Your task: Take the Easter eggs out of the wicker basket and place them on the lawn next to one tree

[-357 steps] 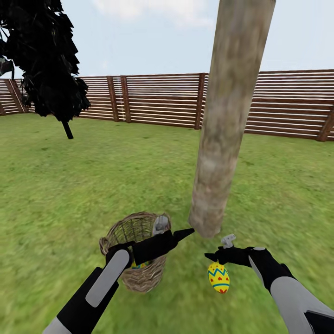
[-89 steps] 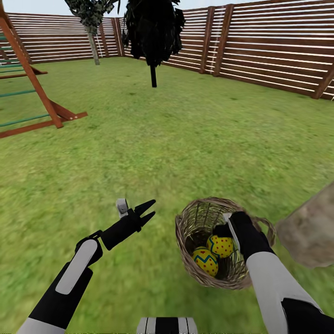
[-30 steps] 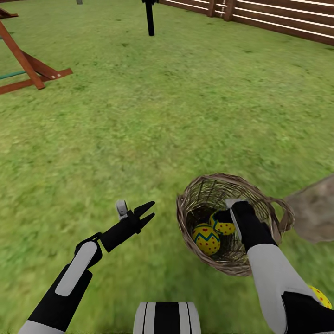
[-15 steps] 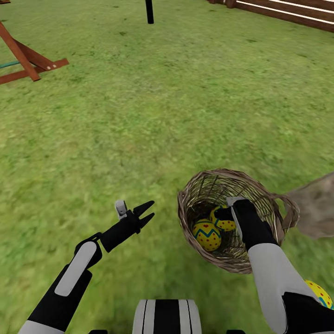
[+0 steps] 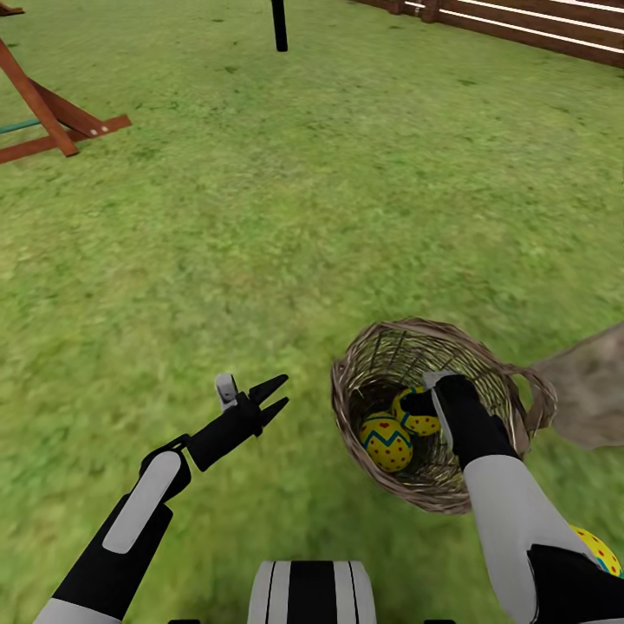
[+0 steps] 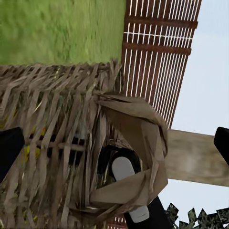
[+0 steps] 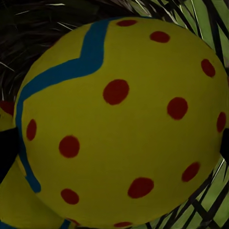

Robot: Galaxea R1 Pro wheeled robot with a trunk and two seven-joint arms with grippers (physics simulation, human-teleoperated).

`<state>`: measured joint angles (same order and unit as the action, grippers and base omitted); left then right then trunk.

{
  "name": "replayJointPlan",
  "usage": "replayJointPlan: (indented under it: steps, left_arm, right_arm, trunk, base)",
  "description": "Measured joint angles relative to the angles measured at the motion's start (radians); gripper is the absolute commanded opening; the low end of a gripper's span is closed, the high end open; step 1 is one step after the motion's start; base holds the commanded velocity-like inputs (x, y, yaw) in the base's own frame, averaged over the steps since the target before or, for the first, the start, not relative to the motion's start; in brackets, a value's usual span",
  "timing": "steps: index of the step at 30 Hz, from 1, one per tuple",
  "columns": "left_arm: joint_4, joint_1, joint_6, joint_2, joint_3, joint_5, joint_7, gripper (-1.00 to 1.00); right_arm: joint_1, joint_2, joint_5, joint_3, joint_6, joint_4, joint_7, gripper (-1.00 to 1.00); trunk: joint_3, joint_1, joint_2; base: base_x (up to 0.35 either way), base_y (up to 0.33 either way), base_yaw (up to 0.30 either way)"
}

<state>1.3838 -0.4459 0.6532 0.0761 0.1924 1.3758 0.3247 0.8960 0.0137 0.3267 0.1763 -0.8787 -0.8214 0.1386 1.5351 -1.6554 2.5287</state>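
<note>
From the head camera I look down on a wide green lawn (image 5: 260,217). My right arm reaches into the wicker basket (image 5: 381,347), which stands on the grass in front of me to the right. The right end effector (image 5: 414,404) is down inside the basket, right against a red-dotted Easter egg (image 5: 418,421). I cannot tell whether its fingers are spread or closed on it; the right wrist camera gives only a very close look at that dotted egg (image 7: 124,119) with dark basket weave behind it. A second egg (image 5: 386,440), with a blue zigzag band, lies beside the first in the basket bottom. A third egg (image 5: 601,550) lies on the grass at the far right, just behind my right forearm, outside the basket.

The pale mottled base of the tree (image 5: 585,394) stands just beside the basket's loop handle (image 5: 542,403). My left end effector (image 5: 270,399) hovers over bare grass to the left of the basket, fingers spread and holding nothing. The left wrist camera looks at the basket's woven side (image 6: 57,143) and handle. Far off are a wooden frame (image 5: 52,117), a thin dark trunk (image 5: 279,24) and a slatted fence (image 5: 537,30).
</note>
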Motion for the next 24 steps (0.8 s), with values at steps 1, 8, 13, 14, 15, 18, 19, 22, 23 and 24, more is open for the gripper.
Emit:
replayJointPlan:
  steps: [1, 8, 13, 14, 15, 18, 19, 22, 23, 24]
  left_arm:
    - [0.000, 0.000, 0.000, 0.001, 0.000, 0.000, 0.000, 1.00]
    - [0.000, 0.000, 0.000, 0.000, 0.000, 0.000, 0.000, 1.00]
    - [0.000, 0.000, 0.000, 0.000, 0.001, 0.000, 0.000, 1.00]
    - [0.000, 0.000, 0.000, 0.000, 0.001, 0.000, 0.000, 1.00]
    - [0.000, 0.000, 0.000, 0.000, 0.001, 0.000, 0.000, 1.00]
    - [0.000, 0.000, 0.001, -0.002, 0.002, 0.000, -0.001, 1.00]
    - [0.000, 0.000, 0.001, -0.002, 0.002, 0.000, -0.001, 1.00]
    - [0.000, 0.000, 0.002, -0.001, 0.002, 0.000, -0.001, 1.00]
    - [0.000, 0.000, 0.002, -0.001, 0.002, 0.000, -0.001, 1.00]
    - [0.000, 0.000, 0.002, -0.002, 0.002, 0.000, -0.002, 1.00]
  right_arm:
    - [0.000, 0.000, 0.002, 0.000, 0.000, 0.000, 0.000, -1.00]
    - [-0.001, -0.001, -0.002, 0.000, 0.001, 0.005, 0.000, -1.00]
    - [-0.001, -0.001, -0.003, 0.001, 0.001, 0.005, -0.001, -1.00]
    - [-0.001, -0.001, -0.003, 0.001, 0.001, 0.005, -0.001, -1.00]
    - [-0.001, -0.001, -0.003, 0.001, 0.001, 0.005, -0.001, -1.00]
    - [-0.001, -0.001, -0.003, 0.002, 0.001, 0.006, -0.001, -1.00]
    - [-0.001, -0.001, -0.006, 0.001, 0.001, 0.006, -0.001, -1.00]
    - [-0.001, -0.001, -0.007, 0.001, 0.001, 0.007, 0.000, -1.00]
    - [-0.001, -0.001, -0.008, 0.001, 0.001, 0.007, -0.001, -1.00]
    - [-0.001, -0.001, -0.007, 0.001, 0.001, 0.007, -0.001, -1.00]
  trunk:
    - [0.000, 0.000, 0.000]
    - [-0.023, 0.002, -0.001]
    - [-0.042, 0.005, -0.003]
    - [-0.046, 0.005, -0.003]
    - [-0.050, 0.006, -0.003]
    - [-0.062, 0.007, -0.004]
    - [-0.066, 0.007, -0.004]
    - [-0.077, 0.009, -0.005]
    - [-0.081, 0.009, -0.005]
    - [-0.085, 0.010, -0.005]
  base:
    - [0.000, 0.000, 0.000]
    - [0.000, 0.000, 0.000]
    - [0.000, 0.000, 0.000]
    - [0.000, 0.000, 0.000]
    - [0.000, 0.000, 0.000]
    - [0.000, 0.000, 0.000]
    - [0.000, 0.000, 0.000]
    - [0.000, 0.000, 0.000]
    - [0.000, 0.000, 0.000]
    - [0.000, 0.000, 0.000]
